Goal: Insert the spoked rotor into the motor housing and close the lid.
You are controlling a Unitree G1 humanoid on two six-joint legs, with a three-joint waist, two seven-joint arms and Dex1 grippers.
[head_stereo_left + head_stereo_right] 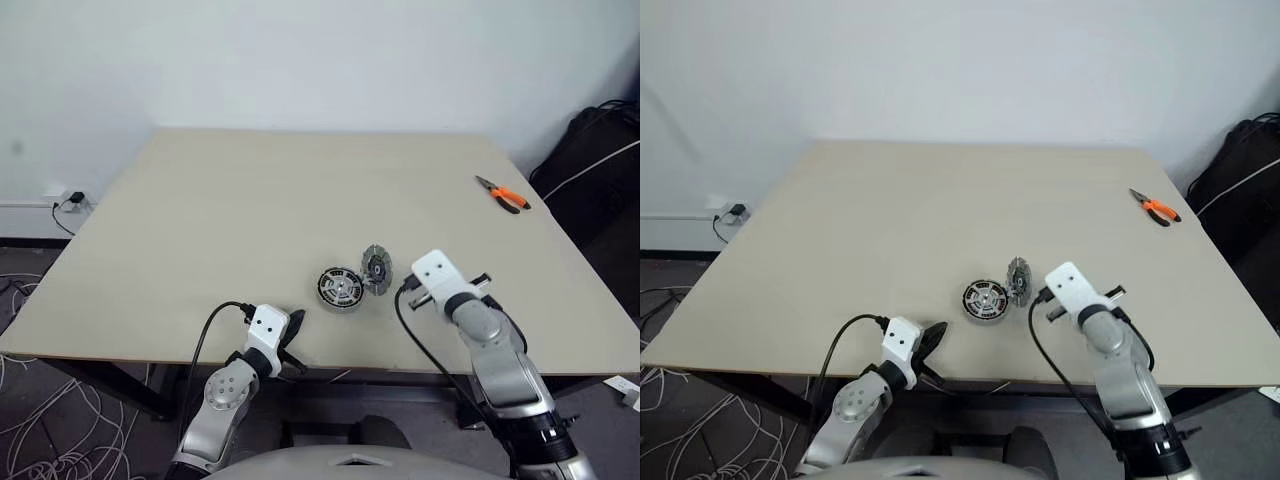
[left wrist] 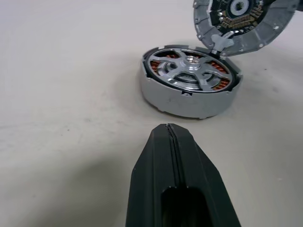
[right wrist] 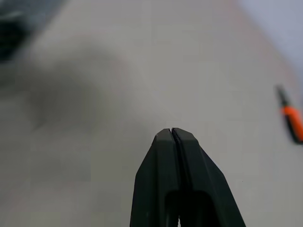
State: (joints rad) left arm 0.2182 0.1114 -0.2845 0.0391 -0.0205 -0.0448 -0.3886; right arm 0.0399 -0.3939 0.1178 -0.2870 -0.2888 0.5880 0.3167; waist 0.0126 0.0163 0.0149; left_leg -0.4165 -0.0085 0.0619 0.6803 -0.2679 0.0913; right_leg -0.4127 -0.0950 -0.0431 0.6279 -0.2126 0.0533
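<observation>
At the left, near the front edge of the beige table [image 1: 200, 210], our left gripper [image 2: 171, 130] rests with its two black fingers pressed together on nothing, pointing toward the motor parts. Just ahead of it sits the motor housing [image 2: 189, 99], a grey round case with copper-brown coils showing inside its rim. The spoked rotor [image 2: 191, 71] already lies seated in it, its shiny spokes radiating from the small hub and level with the rim, so we judge the insertion done.

Next to the right, the lid [image 2: 241, 23] stands tilted on edge, its lower rim leaning against the far right side of the housing, the ribbed face with the dark centre turned toward us. It has not been closed yet.

Further right, our right gripper [image 3: 172, 132] hovers above bare table, clear of the lid, fingers shut and empty. Far off at the right rear lie orange-handled pliers [image 1: 503, 194].

We judge the lid to be stiff, fairly heavy metal with a smooth, slippery rim; propped as it is, a nudge could tip it flat or shove the housing. We would take it across its thin edge at the top, opposite the contact point, and lower it squarely; magnets may snap it down
</observation>
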